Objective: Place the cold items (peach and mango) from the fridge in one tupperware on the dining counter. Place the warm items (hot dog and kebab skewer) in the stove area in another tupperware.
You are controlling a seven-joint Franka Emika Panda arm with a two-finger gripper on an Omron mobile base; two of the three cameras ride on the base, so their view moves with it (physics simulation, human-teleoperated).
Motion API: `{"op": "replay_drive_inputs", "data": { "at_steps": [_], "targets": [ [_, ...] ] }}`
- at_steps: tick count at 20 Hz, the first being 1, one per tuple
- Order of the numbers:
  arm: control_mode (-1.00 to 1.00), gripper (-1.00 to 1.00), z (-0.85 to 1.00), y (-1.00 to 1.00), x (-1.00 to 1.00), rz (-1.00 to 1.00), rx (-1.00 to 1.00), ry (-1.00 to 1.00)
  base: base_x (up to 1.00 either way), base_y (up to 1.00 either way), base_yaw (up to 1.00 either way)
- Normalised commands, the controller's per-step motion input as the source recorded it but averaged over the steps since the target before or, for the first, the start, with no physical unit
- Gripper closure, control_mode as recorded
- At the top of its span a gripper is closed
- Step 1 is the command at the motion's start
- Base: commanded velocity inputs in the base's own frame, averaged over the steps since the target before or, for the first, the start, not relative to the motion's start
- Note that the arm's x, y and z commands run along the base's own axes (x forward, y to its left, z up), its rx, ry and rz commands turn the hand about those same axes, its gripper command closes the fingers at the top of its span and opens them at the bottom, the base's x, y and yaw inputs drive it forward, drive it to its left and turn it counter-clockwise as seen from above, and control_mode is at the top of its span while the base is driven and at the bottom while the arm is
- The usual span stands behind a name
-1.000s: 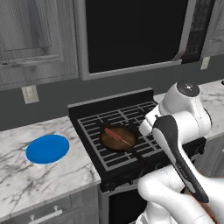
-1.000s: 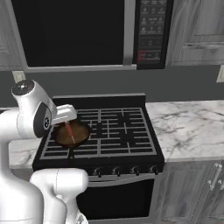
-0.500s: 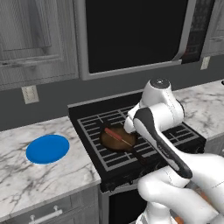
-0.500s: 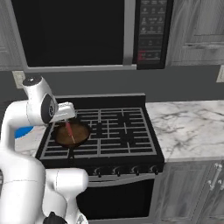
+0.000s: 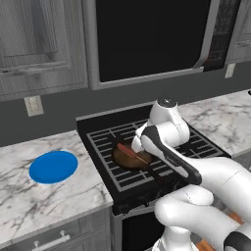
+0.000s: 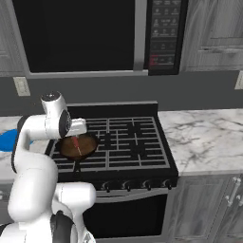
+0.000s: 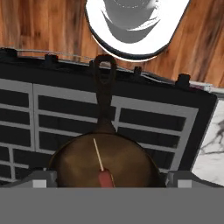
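In the left base view the arm bends over the stove, its wrist above the pan on the front-left burner, where the skewer lies; a blue plate sits on the counter left of the stove, and the arm has swung left and lower over the pan than a second ago. In the right base view the gripper hangs just above the pan's far rim, nearer it than before. In the hand view the gripper is spread wide and empty, its tips flanking the pan, the skewer between them.
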Motion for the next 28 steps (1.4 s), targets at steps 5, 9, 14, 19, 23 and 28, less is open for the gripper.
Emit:
{"op": "replay_drive_inputs", "data": {
  "at_steps": [5, 9, 14, 19, 23, 28],
  "targets": [
    [-1.0, -1.0, -0.44, 0.12, 0.48, 0.03, 0.0, 0.01, 0.0, 0.0, 0.0],
    [-1.0, -1.0, -0.51, 0.31, 0.42, 0.03, 0.0, 0.0, 0.0, 0.0, 0.0],
    [-1.0, -1.0, -0.38, 0.26, 0.44, 0.02, 0.0, 0.0, 0.0, 0.0, 0.0],
    [-1.0, -1.0, -0.16, 0.02, 0.54, 0.01, 0.0, 0.0, 0.0, 0.0, 0.0],
    [-1.0, -1.0, -0.26, 0.0, 0.54, 0.0, 0.0, 0.0, 0.0, 0.0, 0.0],
    [-1.0, -1.0, -0.48, 0.14, 0.43, 0.0, 0.0, 0.0, 0.0, 0.0, 0.0]
  ]
}}
